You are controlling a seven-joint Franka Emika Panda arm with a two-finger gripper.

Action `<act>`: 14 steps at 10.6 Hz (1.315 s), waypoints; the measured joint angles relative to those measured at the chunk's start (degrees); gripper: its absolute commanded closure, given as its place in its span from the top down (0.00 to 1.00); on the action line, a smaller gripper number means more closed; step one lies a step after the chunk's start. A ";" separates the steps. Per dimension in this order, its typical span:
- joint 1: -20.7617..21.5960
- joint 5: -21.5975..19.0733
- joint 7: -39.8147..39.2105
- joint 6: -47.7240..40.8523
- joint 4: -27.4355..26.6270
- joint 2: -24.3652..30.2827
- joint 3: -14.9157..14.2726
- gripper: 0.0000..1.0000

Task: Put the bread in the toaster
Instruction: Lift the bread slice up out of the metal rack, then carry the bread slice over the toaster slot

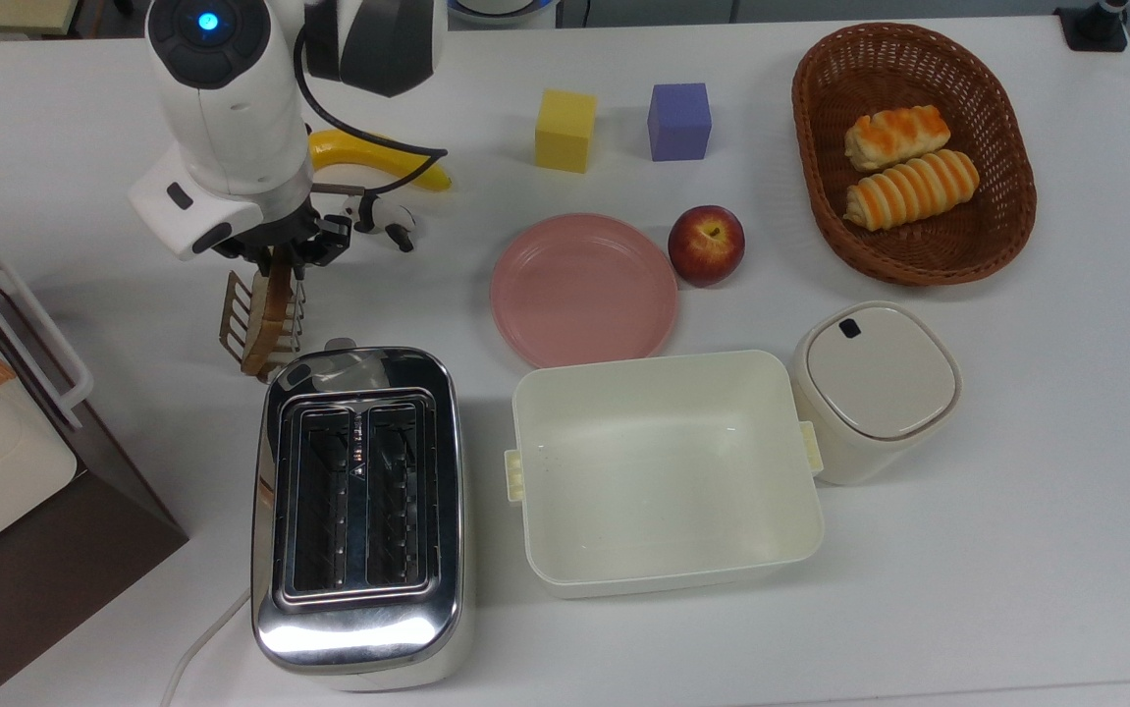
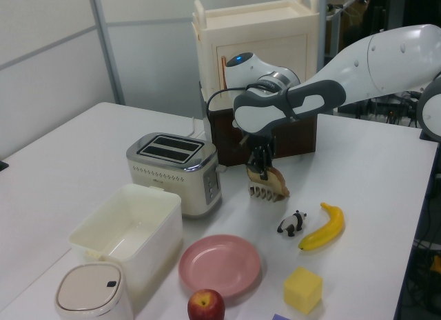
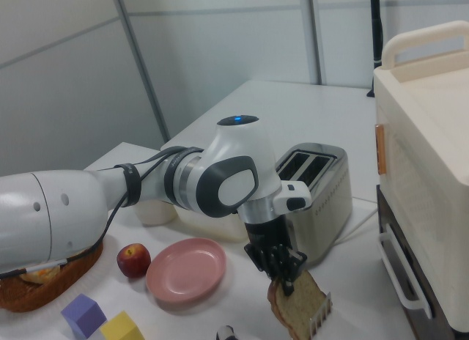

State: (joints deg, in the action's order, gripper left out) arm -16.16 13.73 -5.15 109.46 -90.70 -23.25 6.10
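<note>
The bread [image 1: 273,302] stands on edge in a small metal toast rack [image 1: 239,319] near the top view's left edge of the worktop [image 1: 1016,491], just beyond the end of the toaster [image 1: 358,511], which sits toward the worktop's near edge in the top view. In the right view the slice [image 3: 297,300] leans a little in the rack, with its rounded top uppermost. The gripper [image 1: 282,257] is down on that top, and in the right view the jaws [image 3: 282,270] sit to either side of the upper crust, though I cannot tell how firmly, if at all, they grip the bread yet.

By the look of it, the slice is light and thin, and it is likely soft in the crumb, with a firmer crust. A hard squeeze would probably dent or tear it, and a loose one would let it swing or slip. The upper crust, at mid-width, seems the best place to take hold, since the slice then hangs straight below the jaws. It is also the only edge standing free of the rack's prongs.

The toaster's two dark slots [image 1: 360,496] are narrow, so the slice will need to stay upright and aligned with a slot as it goes in. The lift should go straight up, or the rack may snag and come with it.
</note>
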 measured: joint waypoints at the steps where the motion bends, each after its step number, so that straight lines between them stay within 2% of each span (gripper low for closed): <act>1: 0.00 0.00 -0.35 0.00 0.01 0.00 0.00 0.00; 7: 0.00 0.01 -0.64 0.24 1.00 0.78 0.00 0.00; 14: 0.01 -0.03 -0.64 0.35 4.87 11.16 0.22 0.00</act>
State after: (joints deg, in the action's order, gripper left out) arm -16.15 13.69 -5.78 109.81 -85.83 -12.09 6.32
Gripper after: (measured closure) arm 0.877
